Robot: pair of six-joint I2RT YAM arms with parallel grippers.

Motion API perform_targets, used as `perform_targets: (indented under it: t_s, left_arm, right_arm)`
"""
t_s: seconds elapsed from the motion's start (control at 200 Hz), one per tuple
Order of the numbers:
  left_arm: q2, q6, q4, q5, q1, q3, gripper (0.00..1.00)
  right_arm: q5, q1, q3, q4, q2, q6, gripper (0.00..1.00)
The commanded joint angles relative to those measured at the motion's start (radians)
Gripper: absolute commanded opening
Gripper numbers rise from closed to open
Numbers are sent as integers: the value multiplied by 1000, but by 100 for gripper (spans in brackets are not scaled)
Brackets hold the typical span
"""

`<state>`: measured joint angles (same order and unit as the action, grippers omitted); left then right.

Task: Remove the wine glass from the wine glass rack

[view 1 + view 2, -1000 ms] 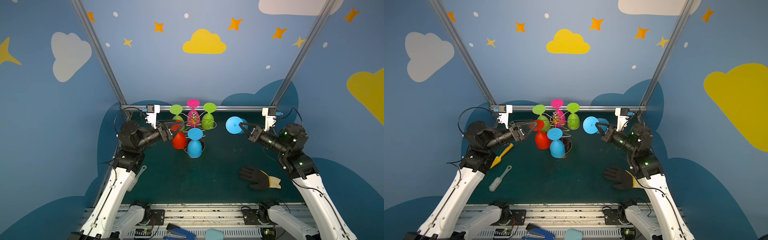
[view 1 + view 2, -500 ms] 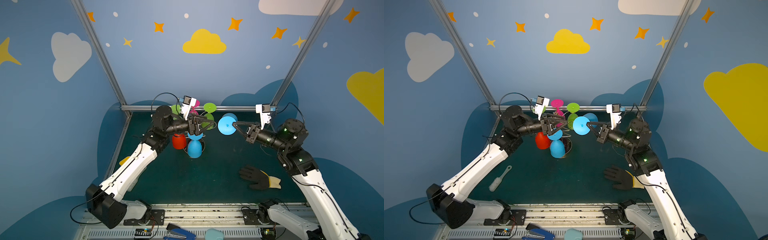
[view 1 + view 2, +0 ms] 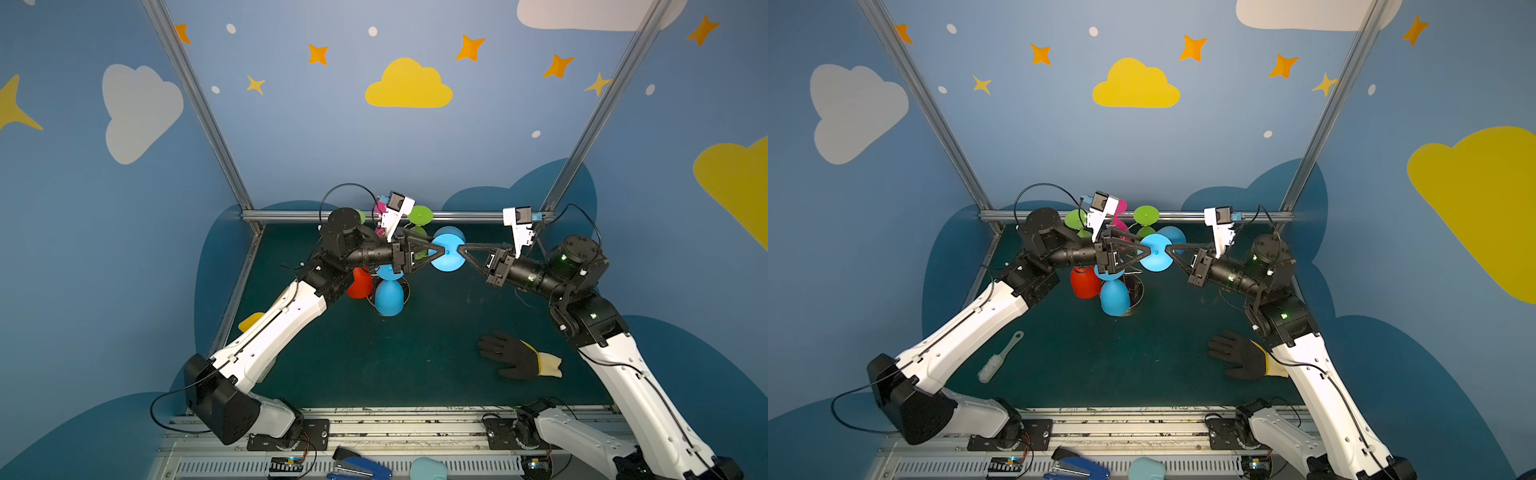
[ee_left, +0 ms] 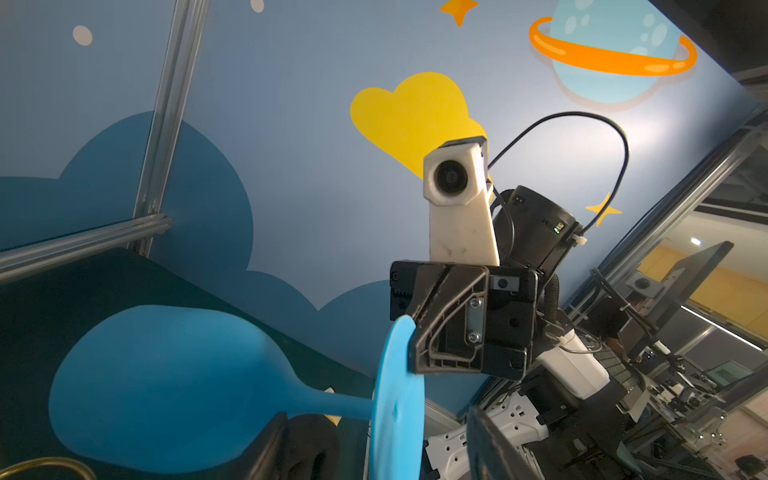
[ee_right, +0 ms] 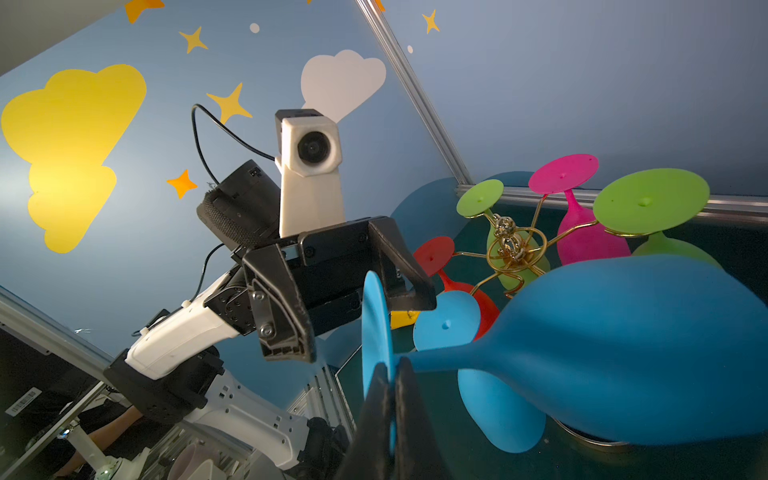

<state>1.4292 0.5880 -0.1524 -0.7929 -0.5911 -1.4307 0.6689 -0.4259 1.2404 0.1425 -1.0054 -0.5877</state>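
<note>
Dark green tabletop (image 3: 415, 353) with wine glass rack (image 5: 513, 251), black glove (image 3: 513, 359), white brush (image 3: 1000, 357), yellow tool (image 3: 251, 321).

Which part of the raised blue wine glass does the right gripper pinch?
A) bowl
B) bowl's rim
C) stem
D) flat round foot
D: in the right wrist view the right gripper is shut on the flat foot of the blue wine glass.

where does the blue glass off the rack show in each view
Top view: blue wine glass at centre, just below the silver back rail.
Top view: same glass, centre.
Left wrist: glass sideways, foot in the right pincer.
Right wrist: glass nearest, rack behind it.
Shared landmark: that rail.
</note>
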Motion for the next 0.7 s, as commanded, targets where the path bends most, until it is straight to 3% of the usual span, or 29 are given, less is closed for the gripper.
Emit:
perform_targets:
  t_s: [0.0,0.135,0.24,0.456,0.676,0.696]
  left_arm:
    - [14,7,-37,-57,-2,-19,53]
    - [22,51,-76,-82,-2,-13,28]
    - [25,86,-113,-98,-2,-13,24]
    - [32,195,-242,-147,-2,-4,4]
    - [21,242,-276,-151,-1,-3,3]
    - [20,242,-276,-148,-1,-4,3]
  right_arm:
    - [19,-7,20,-64,2,-13,0]
    - [18,-8,21,-67,-1,-14,0]
    - [19,-9,19,-67,-6,-15,0]
    - [23,-12,20,-62,-10,-13,0]
    - [4,-12,21,-46,-9,4,0]
    - [-1,-11,22,-42,-6,8,7]
